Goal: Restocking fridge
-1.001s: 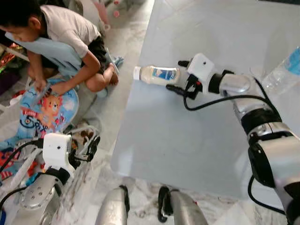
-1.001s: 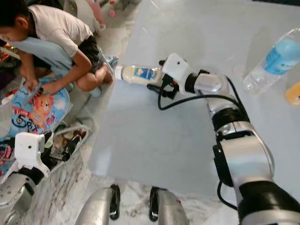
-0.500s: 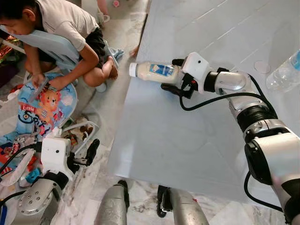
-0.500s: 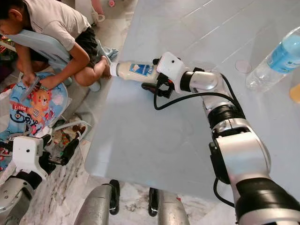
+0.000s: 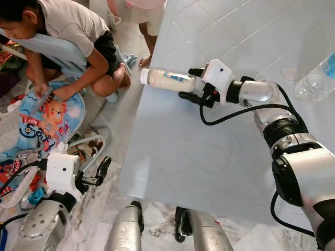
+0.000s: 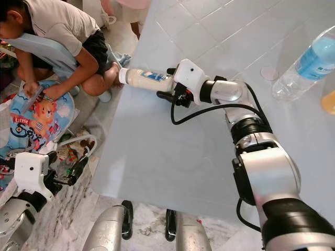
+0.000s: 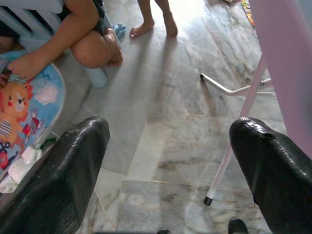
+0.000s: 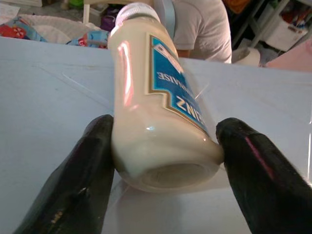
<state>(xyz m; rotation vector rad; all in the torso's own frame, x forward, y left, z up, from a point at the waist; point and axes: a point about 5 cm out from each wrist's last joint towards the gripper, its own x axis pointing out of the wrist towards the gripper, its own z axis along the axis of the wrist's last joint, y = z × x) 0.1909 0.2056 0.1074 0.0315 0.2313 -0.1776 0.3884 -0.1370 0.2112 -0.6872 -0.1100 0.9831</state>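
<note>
Mayonnaise bottle [image 5: 168, 80] lying sideways, base clamped between right tool [image 5: 189, 83] fingers, over table [image 5: 209, 151] edge

Silver arms, black cables, white wrist boxes

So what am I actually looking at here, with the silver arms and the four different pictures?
It is a walking humanoid robot. Two pictures come from cameras in its head, looking down; two come from cameras on its wrists. The right end effector, two black fingers, is shut on a creamy white mayonnaise bottle with a blue label, held sideways near the edge of the pale blue table; the right wrist picture shows that bottle close up. A clear plastic water bottle lies further right. The left end effector hangs open over the marble floor, beside a person in a grey shirt crouching there.
</note>
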